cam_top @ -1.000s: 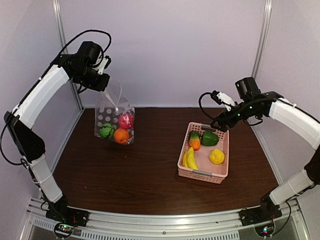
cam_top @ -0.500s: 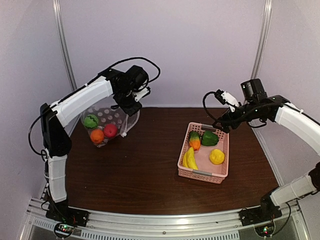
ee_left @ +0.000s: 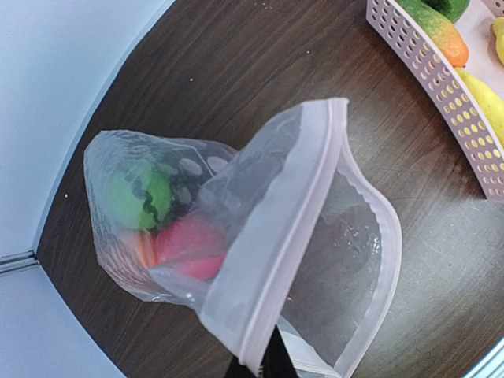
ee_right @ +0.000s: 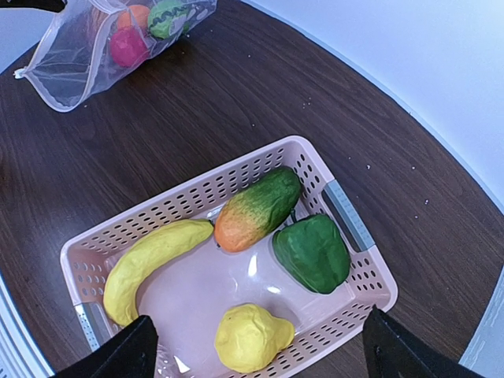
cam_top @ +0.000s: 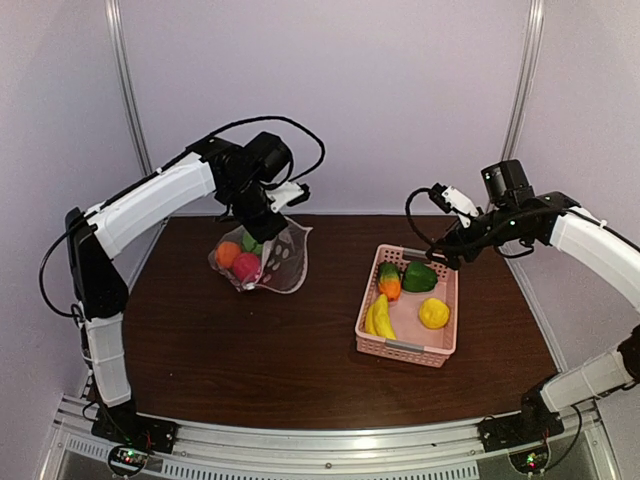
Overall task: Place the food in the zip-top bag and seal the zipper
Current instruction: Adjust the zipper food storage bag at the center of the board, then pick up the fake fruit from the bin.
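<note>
While the zip-top bag point(cam_top: 268, 262) is sagging onto the far-left part of the table point(cam_top: 300, 380), its mouth is gaping toward the basket point(cam_top: 405, 351). Three pieces of the food are lying bunched at its closed end: a green striped ball point(ee_left: 138, 197), a red apple point(ee_left: 189, 246) and an orange point(ee_left: 138, 247). The zipper point(ee_left: 303, 206) is running unsealed along the mouth edge. The left gripper point(ee_left: 258, 364) is pinching one lip of that mouth, fingers closed on the plastic.

The banana point(ee_right: 153, 264), lemon point(ee_right: 250, 337), green pepper point(ee_right: 313, 252) and an orange-green vegetable point(ee_right: 256, 209) are lying in the basket, well apart from the bag. The right gripper point(cam_top: 443, 250) is hovering over the basket, fingers spread wide and gripping nothing.

Judged step: picking the next piece. A clean pick is probably calling for a straight descent onto a piece lying free of its neighbours, such as the lemon, with the left arm holding the lip raised so the mouth is not collapsing.
</note>
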Controlling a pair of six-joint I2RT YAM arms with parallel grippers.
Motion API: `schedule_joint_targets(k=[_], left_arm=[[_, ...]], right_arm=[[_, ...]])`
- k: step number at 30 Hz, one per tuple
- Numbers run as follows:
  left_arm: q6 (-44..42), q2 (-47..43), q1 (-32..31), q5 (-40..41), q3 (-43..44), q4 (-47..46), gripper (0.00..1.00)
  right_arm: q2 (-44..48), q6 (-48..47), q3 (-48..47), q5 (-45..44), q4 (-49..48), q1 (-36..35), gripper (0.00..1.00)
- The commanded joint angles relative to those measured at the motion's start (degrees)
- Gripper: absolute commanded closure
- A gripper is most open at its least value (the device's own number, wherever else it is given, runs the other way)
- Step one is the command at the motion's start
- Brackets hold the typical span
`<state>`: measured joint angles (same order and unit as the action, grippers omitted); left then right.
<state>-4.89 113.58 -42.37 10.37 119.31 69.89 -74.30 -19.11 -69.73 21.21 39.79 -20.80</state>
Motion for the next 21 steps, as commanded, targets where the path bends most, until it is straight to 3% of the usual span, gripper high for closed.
schedule_joint_targets(k=[1,4,11,21], left_arm=[[-0.99,-2.6,0.18,-5.62,-2.03,-5.04,1.0],[0.05,-3.43,0.2,-6.41,-3.52,-8.25,1.0],[7.19,-5.76,0.18,-17.05,-10.79,-11.29,1.0],[9.47,-19.69,1.15,-24.39,-31.71,-33.19,1.0]], right_arm=[[-0.72,-1.15,-0.06,0.0,2.38,0.32,0.09],[-1.38,-3.79,-0.42,0.06,4.63,0.32,0.1],[-3.34,-10.05,2.29,-0.73,10.7,-0.14,0.11],[-11.13,-10.42,4.08,-10.31,11.88,-2.75,0.11]])
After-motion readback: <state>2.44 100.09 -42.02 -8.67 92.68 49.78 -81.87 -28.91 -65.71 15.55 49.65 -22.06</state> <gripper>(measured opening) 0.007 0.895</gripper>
